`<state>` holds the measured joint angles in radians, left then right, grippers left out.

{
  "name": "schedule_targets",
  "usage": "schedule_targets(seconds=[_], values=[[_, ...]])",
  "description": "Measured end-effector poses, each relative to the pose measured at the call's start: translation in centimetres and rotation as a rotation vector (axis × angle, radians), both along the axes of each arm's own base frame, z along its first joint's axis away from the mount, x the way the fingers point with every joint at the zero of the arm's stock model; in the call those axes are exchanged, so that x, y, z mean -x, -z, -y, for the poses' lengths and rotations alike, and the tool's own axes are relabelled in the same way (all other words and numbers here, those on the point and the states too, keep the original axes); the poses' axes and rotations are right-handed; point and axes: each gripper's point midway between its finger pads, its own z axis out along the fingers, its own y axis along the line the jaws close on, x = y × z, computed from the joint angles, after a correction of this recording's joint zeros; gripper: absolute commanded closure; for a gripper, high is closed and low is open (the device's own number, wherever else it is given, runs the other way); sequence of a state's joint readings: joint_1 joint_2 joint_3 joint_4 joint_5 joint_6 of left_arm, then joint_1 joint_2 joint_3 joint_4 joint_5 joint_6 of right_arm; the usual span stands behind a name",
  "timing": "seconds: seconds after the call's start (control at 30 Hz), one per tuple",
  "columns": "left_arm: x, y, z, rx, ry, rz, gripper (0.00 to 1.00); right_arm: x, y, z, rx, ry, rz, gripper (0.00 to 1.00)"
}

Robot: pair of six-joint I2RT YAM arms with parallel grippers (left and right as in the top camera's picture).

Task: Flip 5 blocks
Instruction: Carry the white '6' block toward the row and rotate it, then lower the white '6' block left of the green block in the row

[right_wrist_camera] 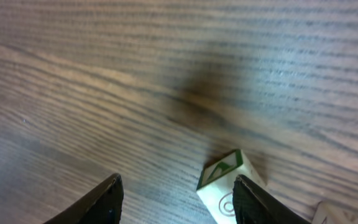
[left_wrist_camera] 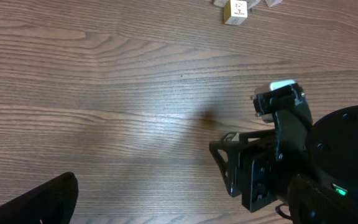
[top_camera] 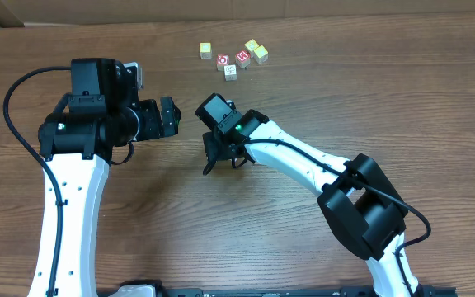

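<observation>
Matt, wood-grain table (top_camera: 345, 82); pale, smooth wooden block (right_wrist_camera: 224, 180) with green print.

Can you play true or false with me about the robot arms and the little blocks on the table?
1. A green-printed block lies between the fingers of the right gripper. True.
2. The left gripper is holding a block. False: it is open and holds nothing.
3. The right gripper squeezes the green-printed block tight. False: its jaws stand apart, with bare table showing beside the block.
4. Yellow blocks, red blocks and a whitish block sit in a bunch, away from both grippers. True.
</observation>
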<state>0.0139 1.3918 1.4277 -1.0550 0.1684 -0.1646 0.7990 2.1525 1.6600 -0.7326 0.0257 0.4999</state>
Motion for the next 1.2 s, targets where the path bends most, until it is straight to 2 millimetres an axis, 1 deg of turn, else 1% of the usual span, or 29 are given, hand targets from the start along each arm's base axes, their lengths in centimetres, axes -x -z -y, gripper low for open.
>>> schedule_targets(seconds=[0.17, 0.3, 0.37, 0.4, 0.47, 0.6, 0.67, 0.83, 0.87, 1.0, 1.2], values=[[0.0, 0.0, 0.0, 0.000, 0.000, 0.000, 0.00, -1.0, -0.2, 0.5, 0.035, 0.007, 0.055, 0.42], [0.0, 0.0, 0.0, 0.000, 0.000, 0.000, 0.00, -1.2, -0.2, 0.6, 0.046, 0.001, 0.072, 0.42], [0.0, 0.0, 0.0, 0.000, 0.000, 0.000, 0.00, -1.4, -0.4, 0.5, 0.042, -0.002, 0.084, 0.44], [0.0, 0.0, 0.0, 0.000, 0.000, 0.000, 0.00, -1.6, -0.4, 0.4, 0.037, -0.003, 0.093, 0.46], [0.0, 0.0, 0.0, 0.000, 0.000, 0.000, 0.00, -1.9, -0.6, 0.1, 0.028, -0.007, 0.109, 0.47], [0.0, 0.0, 0.0, 0.000, 0.000, 0.000, 0.00, -2.2, -0.6, -0.1, 0.022, -0.012, 0.124, 0.56], [0.0, 0.0, 0.0, 0.000, 0.000, 0.000, 0.00, -2.3, -0.6, -0.1, 0.022, -0.010, 0.129, 0.70], [0.0, 0.0, 0.0, 0.000, 0.000, 0.000, 0.00, -2.4, -0.3, 0.0, 0.028, -0.014, 0.131, 0.94], [0.0, 0.0, 0.0, 0.000, 0.000, 0.000, 0.00, -2.4, -0.1, 0.0, 0.030, -0.010, 0.130, 0.96], [0.0, 0.0, 0.0, 0.000, 0.000, 0.000, 0.00, -2.0, 1.0, 0.4, 0.052, -0.014, 0.102, 0.96], [0.0, 0.0, 0.0, 0.000, 0.000, 0.000, 0.00, -0.7, 1.7, 0.9, 0.070, -0.031, 0.036, 0.96]])
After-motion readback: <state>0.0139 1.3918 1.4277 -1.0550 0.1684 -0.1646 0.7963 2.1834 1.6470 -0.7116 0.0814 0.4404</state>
